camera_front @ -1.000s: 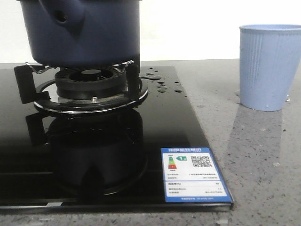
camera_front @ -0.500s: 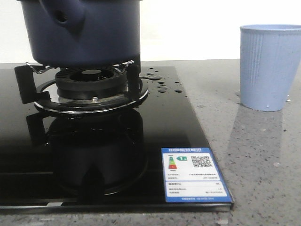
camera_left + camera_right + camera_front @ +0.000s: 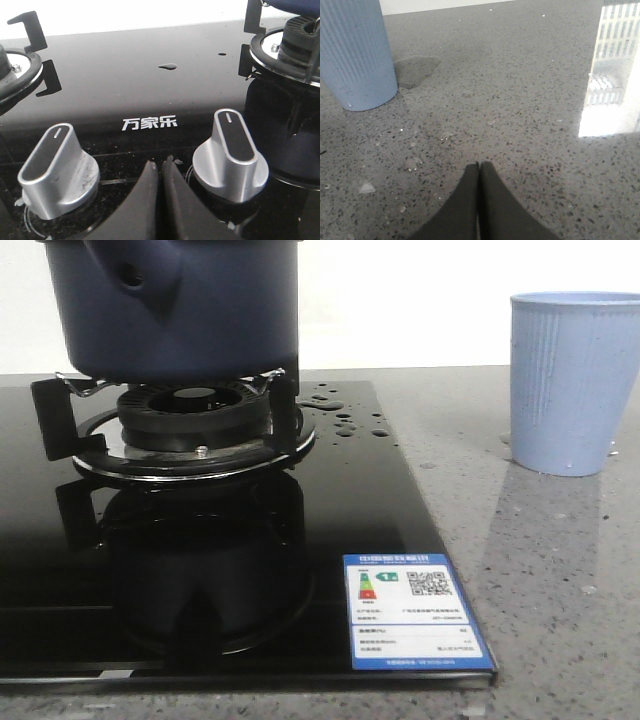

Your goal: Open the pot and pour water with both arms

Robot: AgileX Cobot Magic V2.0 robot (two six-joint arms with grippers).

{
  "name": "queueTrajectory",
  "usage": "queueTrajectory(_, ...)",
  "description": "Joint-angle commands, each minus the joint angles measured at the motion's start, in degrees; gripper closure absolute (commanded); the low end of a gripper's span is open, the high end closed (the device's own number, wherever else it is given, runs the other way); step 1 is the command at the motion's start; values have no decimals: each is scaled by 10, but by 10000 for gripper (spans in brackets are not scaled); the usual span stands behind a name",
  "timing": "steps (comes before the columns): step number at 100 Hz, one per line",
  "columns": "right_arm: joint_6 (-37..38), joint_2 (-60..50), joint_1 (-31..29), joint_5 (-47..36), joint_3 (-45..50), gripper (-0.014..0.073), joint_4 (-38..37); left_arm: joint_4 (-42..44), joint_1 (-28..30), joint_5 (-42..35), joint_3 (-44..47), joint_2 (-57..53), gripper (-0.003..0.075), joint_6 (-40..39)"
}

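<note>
grey speckled countertop [image 3: 560, 570] against a pale wall, black glass hob [image 3: 380, 500] set in. dark navy pot [image 3: 175, 305] on the burner grate [image 3: 180, 425] at 10 o'clock in the front view; interior not visible. beads of water [image 3: 345, 418] on the glass at the pot's 4 o'clock. light blue ribbed cup [image 3: 572, 380] at 2 o'clock on the counter; contents hidden. left gripper [image 3: 161, 172] fingers pressed together, above two silver knobs [image 3: 231, 150]. right gripper [image 3: 479, 172] fingers together, holding nothing, over bare counter.
</note>
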Motion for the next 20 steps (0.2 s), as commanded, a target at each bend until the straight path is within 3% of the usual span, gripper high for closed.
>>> queueTrajectory(1,-6,-12,-3,-18,3,659,0,-3,0,-30,22,-15,739,-5)
queueTrajectory(20,-6,-12,-3,-18,3,659,0,-3,0,-30,22,-15,739,-5)
